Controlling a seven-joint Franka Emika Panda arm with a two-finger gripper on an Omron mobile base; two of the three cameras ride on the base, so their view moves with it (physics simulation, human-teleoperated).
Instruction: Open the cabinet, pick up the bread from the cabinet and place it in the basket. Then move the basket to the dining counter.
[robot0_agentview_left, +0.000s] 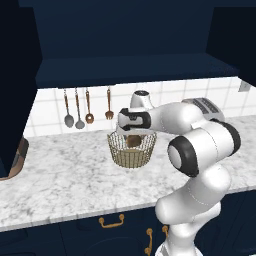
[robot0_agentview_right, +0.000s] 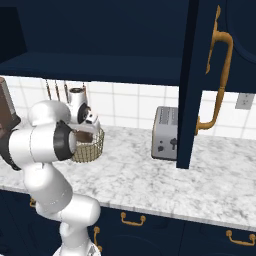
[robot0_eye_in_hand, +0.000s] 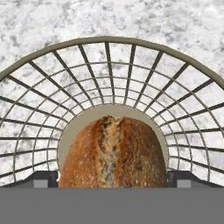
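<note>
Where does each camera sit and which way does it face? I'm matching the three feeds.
Left base view: behind the arm's left, facing the basket and bread; arm lower right.
Right base view: behind its right, facing the basket and toaster; arm lower left.
Hand view: on the hand, looking down into the basket; tool grips the bread.
All share the basket.

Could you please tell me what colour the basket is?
Brass-coloured wire mesh basket; it shows best in the left base view.
</note>
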